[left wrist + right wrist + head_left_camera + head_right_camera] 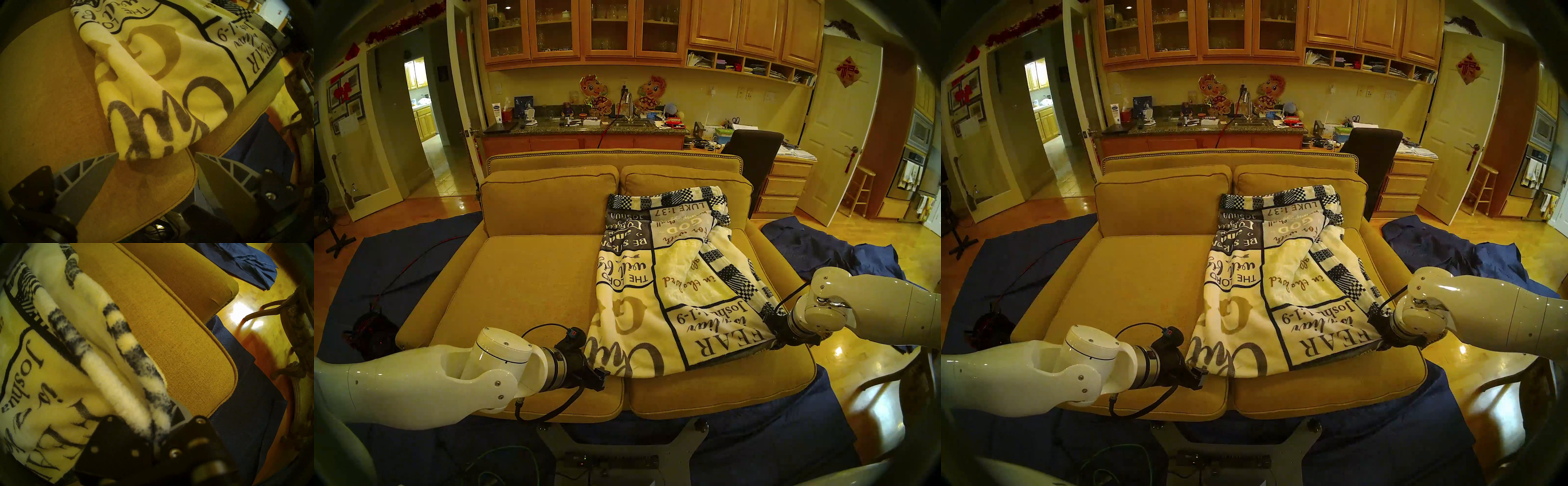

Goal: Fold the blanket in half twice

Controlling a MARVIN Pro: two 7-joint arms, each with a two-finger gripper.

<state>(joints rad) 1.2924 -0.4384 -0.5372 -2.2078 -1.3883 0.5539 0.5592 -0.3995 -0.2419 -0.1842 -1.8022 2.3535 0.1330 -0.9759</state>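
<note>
We have the blanket (670,292) lying on the right half of the sofa (524,281), already doubled over once by the look of it, so we judge the second fold to be in hand. Our right pincer (163,428) is pressed together on the blanket's near right corner, plush bunched between its fingers at the front edge of the seat. Our left pincer (155,158) hangs spread wide and empty just short of the near left corner, one fingertip (113,155) almost at the cloth. Next we probably need to ease forward, straddle that corner and pinch through all its layers.
</note>
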